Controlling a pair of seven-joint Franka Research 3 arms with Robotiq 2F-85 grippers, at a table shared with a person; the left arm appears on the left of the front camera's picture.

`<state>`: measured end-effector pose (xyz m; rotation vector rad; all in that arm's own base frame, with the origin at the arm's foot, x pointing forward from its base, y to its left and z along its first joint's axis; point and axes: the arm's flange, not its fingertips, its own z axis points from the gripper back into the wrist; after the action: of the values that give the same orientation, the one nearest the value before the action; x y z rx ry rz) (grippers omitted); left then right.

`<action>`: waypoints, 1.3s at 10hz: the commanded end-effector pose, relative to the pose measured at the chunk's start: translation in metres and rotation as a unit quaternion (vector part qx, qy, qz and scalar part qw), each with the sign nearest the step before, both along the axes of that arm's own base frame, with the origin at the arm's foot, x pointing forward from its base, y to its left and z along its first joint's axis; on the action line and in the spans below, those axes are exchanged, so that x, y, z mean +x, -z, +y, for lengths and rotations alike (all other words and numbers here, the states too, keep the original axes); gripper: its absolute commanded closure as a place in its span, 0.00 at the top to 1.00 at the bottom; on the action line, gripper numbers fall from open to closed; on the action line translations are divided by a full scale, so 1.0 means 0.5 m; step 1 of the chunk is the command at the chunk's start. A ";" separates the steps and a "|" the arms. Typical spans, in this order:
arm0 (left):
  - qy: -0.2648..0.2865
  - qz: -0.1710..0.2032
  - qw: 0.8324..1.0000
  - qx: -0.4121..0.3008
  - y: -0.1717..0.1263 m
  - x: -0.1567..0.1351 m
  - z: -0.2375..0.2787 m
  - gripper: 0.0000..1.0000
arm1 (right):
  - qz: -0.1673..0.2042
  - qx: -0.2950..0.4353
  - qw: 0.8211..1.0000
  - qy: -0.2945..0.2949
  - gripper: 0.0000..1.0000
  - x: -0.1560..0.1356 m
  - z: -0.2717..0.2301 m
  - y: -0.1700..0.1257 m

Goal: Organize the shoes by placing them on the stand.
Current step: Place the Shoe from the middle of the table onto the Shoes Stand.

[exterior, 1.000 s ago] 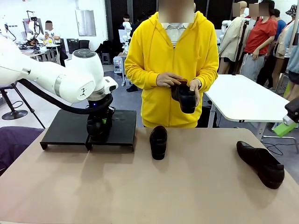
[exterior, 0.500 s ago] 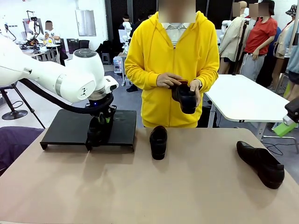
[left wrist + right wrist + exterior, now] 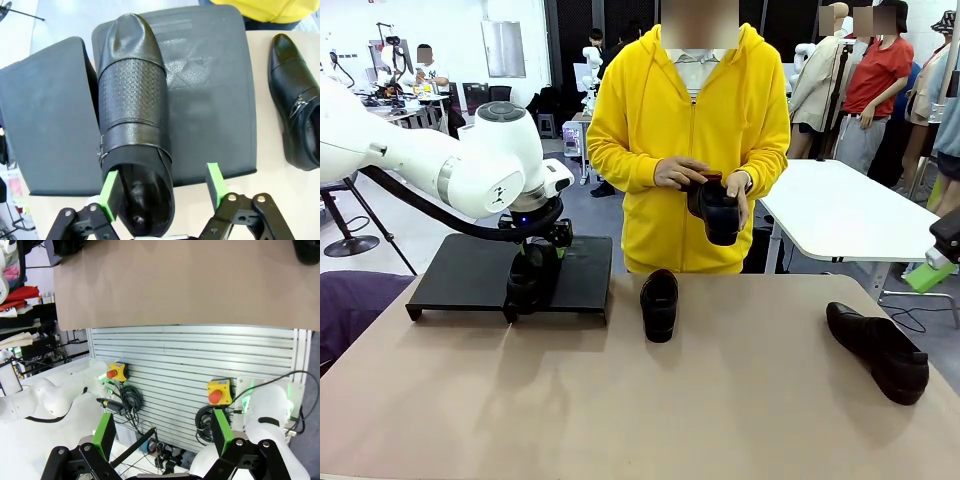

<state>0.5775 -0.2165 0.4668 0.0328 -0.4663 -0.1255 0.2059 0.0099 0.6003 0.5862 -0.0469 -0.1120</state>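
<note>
Left gripper (image 3: 162,182) astride shoe (image 3: 132,115) on stand (image 3: 210,100)

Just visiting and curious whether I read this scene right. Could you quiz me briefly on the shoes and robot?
1. How many shoes lie directly on the table?
2. True or false: the left gripper is clamped tight on the shoe on the stand.
3. Where is the fourth shoe? A in the person's hands; B under the table; C on the stand's left panel.
Key: 1 two, the mid-table shoe and the right-hand shoe; 2 false, its jaws stand open around the heel; 3 A.
</note>
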 end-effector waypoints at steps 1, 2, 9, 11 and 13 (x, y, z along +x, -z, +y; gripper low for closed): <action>0.026 0.022 0.999 -0.013 -0.046 -0.045 0.023 1.00 | -0.004 0.011 1.000 -0.012 1.00 0.002 -0.001 -0.007; 0.048 0.049 0.997 -0.019 -0.079 -0.077 0.044 1.00 | -0.004 0.011 1.000 -0.012 1.00 0.002 -0.001 -0.007; 0.106 0.122 0.950 -0.268 -0.327 -0.467 0.517 1.00 | -0.004 0.011 1.000 -0.012 1.00 0.002 -0.001 -0.007; 0.067 0.083 0.919 -0.380 -0.294 -0.534 0.639 1.00 | -0.004 0.011 1.000 -0.012 1.00 0.002 -0.001 -0.007; 0.118 0.117 0.897 -0.410 -0.217 -0.526 0.654 1.00 | -0.004 0.011 1.000 -0.012 1.00 0.002 -0.001 -0.007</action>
<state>0.2947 0.1343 0.5962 -0.8252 -0.2707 -0.0741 0.2067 0.0094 0.5999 0.5865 -0.0449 -0.1129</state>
